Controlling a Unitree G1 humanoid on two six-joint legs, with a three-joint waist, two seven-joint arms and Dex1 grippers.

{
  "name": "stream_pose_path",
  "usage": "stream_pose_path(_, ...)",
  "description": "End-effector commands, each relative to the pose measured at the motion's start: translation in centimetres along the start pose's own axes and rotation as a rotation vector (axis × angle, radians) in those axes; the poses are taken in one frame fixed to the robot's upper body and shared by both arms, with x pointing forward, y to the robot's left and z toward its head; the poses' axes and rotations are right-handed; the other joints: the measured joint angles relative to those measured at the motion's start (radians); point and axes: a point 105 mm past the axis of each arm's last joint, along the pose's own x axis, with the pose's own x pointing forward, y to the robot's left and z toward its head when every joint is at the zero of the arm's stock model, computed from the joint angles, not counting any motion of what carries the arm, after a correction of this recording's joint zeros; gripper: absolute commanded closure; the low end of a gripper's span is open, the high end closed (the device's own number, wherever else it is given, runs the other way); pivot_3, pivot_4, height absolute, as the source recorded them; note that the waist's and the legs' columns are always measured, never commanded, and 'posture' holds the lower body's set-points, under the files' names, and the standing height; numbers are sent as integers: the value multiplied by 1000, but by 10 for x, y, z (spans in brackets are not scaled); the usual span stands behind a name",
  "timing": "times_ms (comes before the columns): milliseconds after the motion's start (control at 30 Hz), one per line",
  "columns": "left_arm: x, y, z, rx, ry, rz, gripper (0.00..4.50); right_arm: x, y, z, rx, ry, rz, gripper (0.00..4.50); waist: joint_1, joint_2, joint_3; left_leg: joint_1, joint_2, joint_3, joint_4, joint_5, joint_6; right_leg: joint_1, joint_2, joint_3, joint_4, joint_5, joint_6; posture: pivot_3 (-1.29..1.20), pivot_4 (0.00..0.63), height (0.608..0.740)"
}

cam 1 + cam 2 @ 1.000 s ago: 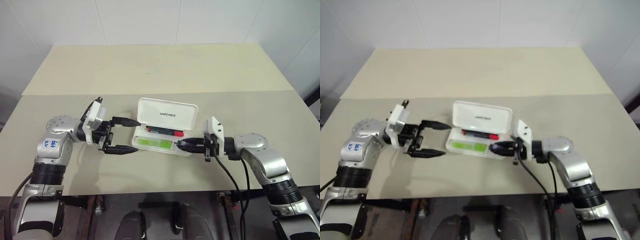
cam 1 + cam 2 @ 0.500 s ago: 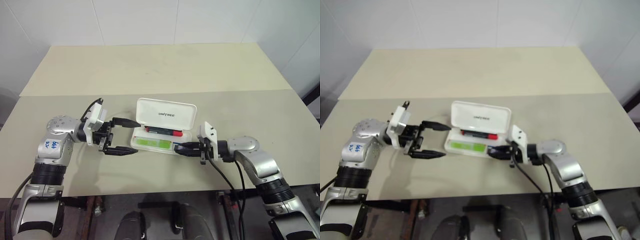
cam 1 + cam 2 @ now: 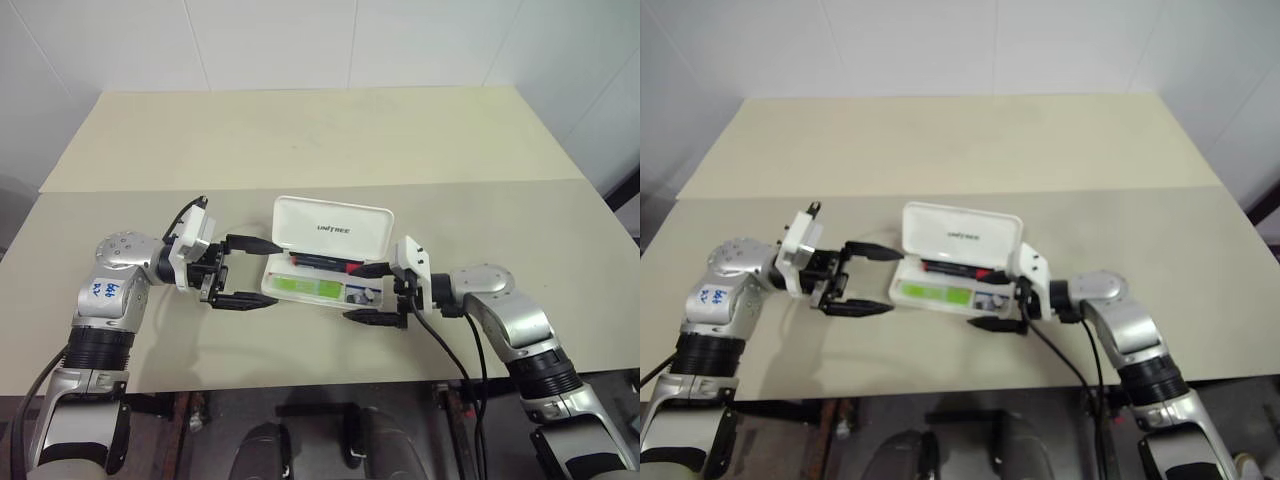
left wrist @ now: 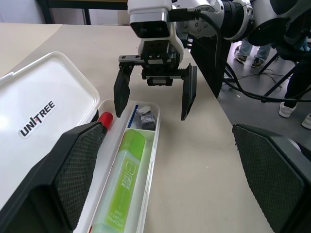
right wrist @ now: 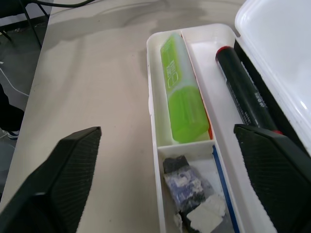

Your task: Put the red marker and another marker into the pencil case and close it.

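On the left, the left claw (image 3: 243,271) hovers just beside the left end of the pencil case (image 3: 335,233), its black fingers spread wide and holding nothing. The case sits open near the middle of the desk (image 3: 300,150), its lid standing up at the back. In the front compartment lies the lime-green marker (image 5: 182,97); behind it, along the hinge side, lies the red marker (image 5: 243,90). A small end compartment holds some crumpled scraps (image 5: 187,194). At the right end of the case, the right claw (image 3: 366,292) is also spread and empty, one finger over the tray and the other outside its front wall. Both markers seem stowed, so closing remains. The case looks like light, stiff, smooth plastic that may skid when pushed; the lid's free top edge is probably the best place to press it down, with the other claw steadying the tray.
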Motion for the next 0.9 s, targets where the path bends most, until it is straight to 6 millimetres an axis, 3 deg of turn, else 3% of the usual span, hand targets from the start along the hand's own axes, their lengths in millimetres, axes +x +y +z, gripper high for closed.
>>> stream_pose_path(33, 1, 0, 7, 39, -8, 3, 0, -1, 0, 22, -80, -52, 7, 58, 0, 0, 0, 0, 0, 0, 0, 0, 0, 0, 0, 0, 0, 0, 0, 0, 150, 740)
stream_pose_path(333, -8, 11, 15, 15, -77, 126, 0, -29, 11, 54, -141, -146, -39, 58, 2, 0, 0, 0, 0, -1, 0, 0, 0, 0, 0, 0, -1, 0, 0, 0, 150, 740)
stream_pose_path(500, -18, 5, 11, -6, -71, 152, 0, -50, 16, 58, -138, -155, -114, 58, 2, 0, 0, 0, 0, -1, -2, -1, 0, 0, 0, -1, -2, 0, 0, 0, 150, 740)
stream_pose_path(600, -28, 4, 10, -11, -79, 184, 605, -67, 14, 55, -135, -151, -183, 0, 2, 0, 0, -1, 0, -1, -2, -1, 0, 0, 0, -1, -3, 0, 0, 0, 150, 740)
stream_pose_path(767, -47, 13, 9, 7, -97, 295, 2275, -92, 3, 50, -154, -141, -303, 0, 2, 0, 0, 0, 1, -1, -2, -1, 0, 0, 0, -1, -4, 0, 0, 0, 150, 740)
stream_pose_path(900, -53, 20, 7, 17, -116, 356, 3667, -98, -1, 49, -170, -137, -332, 0, 2, 0, 0, 0, 1, -1, -3, -1, -1, 0, 0, -1, -4, 0, 0, 0, 150, 740)
